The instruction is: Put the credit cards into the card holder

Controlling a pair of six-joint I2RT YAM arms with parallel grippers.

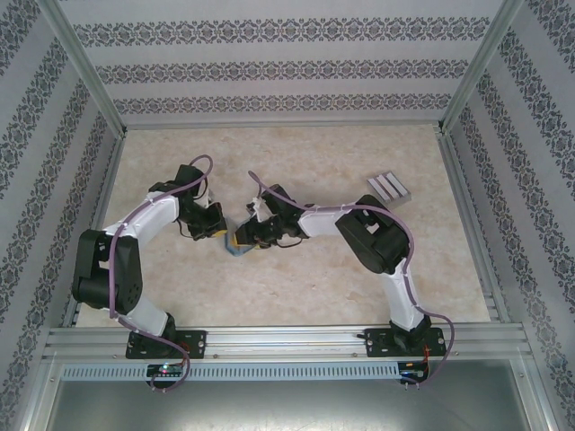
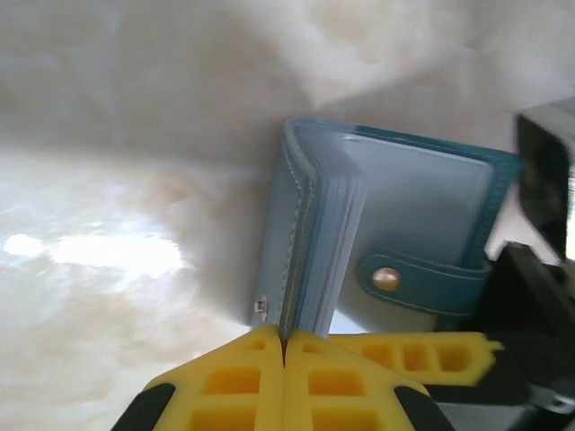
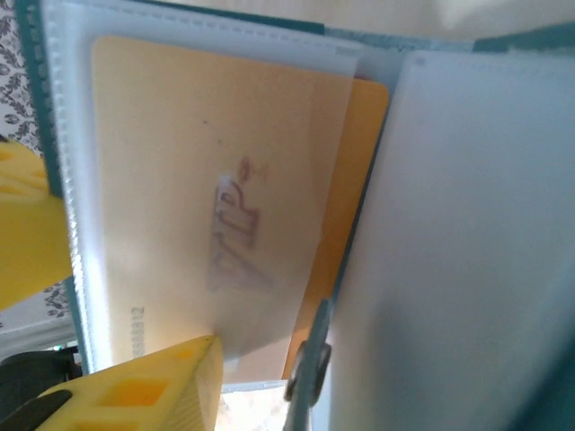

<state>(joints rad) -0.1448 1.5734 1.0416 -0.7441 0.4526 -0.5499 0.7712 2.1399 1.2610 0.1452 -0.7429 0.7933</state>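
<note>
The top camera hangs above and behind the arm bases [image 1: 166, 343] and looks down and forward over the whole table [image 1: 296, 296] from far off. The left wrist camera sits low and close, looking past the left gripper [image 2: 283, 346] at the wallet [image 2: 422, 206] near the table's middle. The right wrist camera is nearer still, almost against that wallet's clear sleeve [image 3: 180, 180]. All three views share the wallet.

Bright light all over. A white glare spot shines on the bench [image 2: 108, 250] in the left wrist view. The right wrist view is close and blurry.
</note>
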